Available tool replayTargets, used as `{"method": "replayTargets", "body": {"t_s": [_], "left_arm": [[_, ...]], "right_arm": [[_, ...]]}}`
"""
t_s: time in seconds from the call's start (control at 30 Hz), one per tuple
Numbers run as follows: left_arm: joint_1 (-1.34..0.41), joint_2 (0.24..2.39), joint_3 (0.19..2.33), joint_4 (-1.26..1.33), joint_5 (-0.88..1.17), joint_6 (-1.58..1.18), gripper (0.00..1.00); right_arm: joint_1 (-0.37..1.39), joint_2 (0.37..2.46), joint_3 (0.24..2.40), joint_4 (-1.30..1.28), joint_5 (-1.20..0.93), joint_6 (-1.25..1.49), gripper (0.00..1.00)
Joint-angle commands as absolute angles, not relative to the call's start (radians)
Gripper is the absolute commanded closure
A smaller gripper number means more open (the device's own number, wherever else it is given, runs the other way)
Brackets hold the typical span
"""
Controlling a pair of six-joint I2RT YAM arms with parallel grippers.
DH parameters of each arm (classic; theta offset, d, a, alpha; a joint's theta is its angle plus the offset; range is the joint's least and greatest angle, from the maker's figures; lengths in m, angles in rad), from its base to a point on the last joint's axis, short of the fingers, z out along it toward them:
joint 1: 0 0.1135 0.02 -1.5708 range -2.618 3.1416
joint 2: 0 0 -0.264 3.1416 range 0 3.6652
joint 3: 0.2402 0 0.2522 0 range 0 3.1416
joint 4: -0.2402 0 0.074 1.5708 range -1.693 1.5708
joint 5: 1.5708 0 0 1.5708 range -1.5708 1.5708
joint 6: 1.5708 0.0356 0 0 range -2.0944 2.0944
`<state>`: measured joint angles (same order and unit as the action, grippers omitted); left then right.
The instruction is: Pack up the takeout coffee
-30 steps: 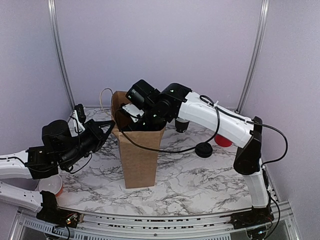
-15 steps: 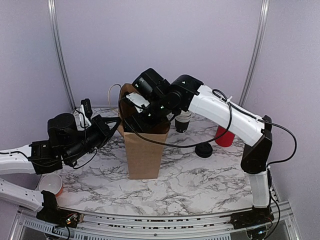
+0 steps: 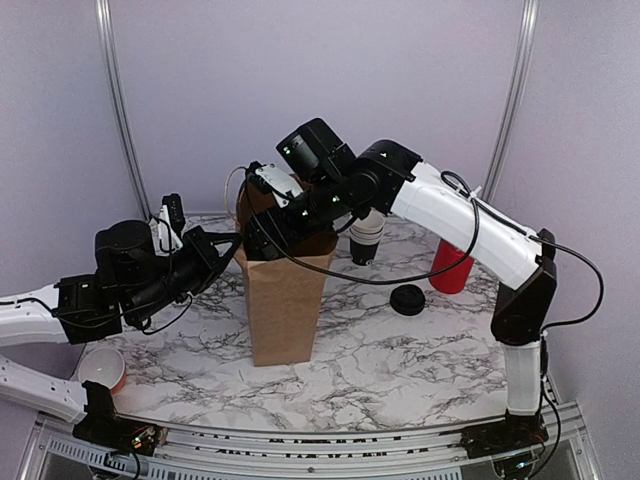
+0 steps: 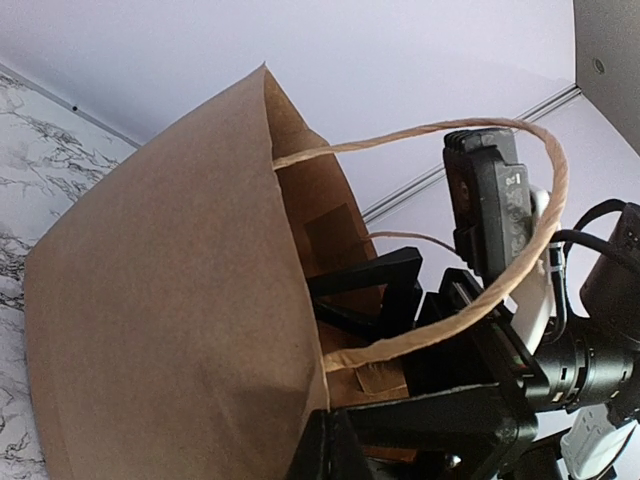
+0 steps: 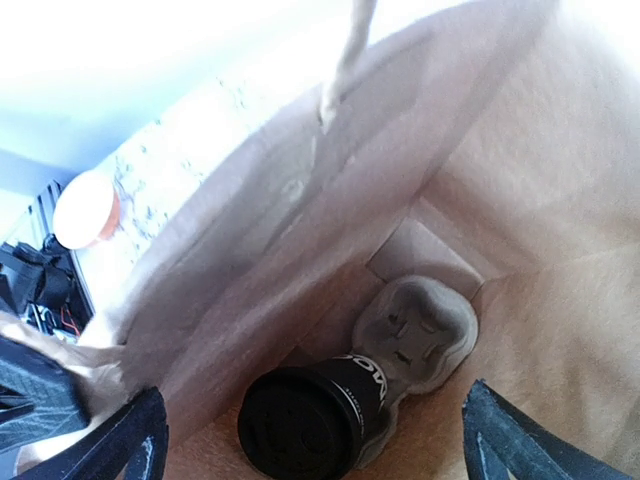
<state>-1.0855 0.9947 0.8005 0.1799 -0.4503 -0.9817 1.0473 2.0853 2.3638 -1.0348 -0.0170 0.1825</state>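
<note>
The takeout coffee (image 5: pixel 300 425), a black cup with a black lid, stands in a grey pulp carrier (image 5: pixel 430 335) at the bottom of the brown paper bag (image 3: pixel 280 310). It is hidden in the top view. My right gripper (image 5: pixel 310 405) is open and empty above the cup, with its fingertips (image 5: pixel 135 440) well apart. In the top view it (image 3: pixel 268 238) is at the bag's mouth. My left gripper (image 3: pixel 233 250) is shut on the bag's left rim, also seen in the left wrist view (image 4: pixel 335 440), where the bag (image 4: pixel 170 300) fills much of the frame.
A stack of lidless white-and-black cups (image 3: pixel 365 240) stands behind the bag to the right. A loose black lid (image 3: pixel 407 299) and a red cup (image 3: pixel 450 268) lie further right. An orange-and-white cup (image 3: pixel 103 368) sits near the front left.
My right gripper has risen from deep inside the bag to its mouth. The left arm and the bag's top have shifted slightly; the left gripper keeps its hold on the rim.
</note>
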Motion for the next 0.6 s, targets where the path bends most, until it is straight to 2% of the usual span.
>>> {"method": "replayTargets", "body": {"t_s": [0.0,0.23,0.57], "left_arm": [[-1.082,1.001,0.844,0.140,-0.452,-0.976,1.00],[-1.083,0.993,0.853,0.130,-0.465,-0.972,1.00],[-1.078,0.979,0.860,0.131,-0.484,-0.971,1.00]], "right_arm": [[1.042,2.027,2.361,-0.940,-0.045,0.166,0.00],[1.035,1.983,2.330,-0.881,-0.041,0.193,0.00],[0.999,1.887,2.188,-0.717,-0.148,0.298,0.00]]}}
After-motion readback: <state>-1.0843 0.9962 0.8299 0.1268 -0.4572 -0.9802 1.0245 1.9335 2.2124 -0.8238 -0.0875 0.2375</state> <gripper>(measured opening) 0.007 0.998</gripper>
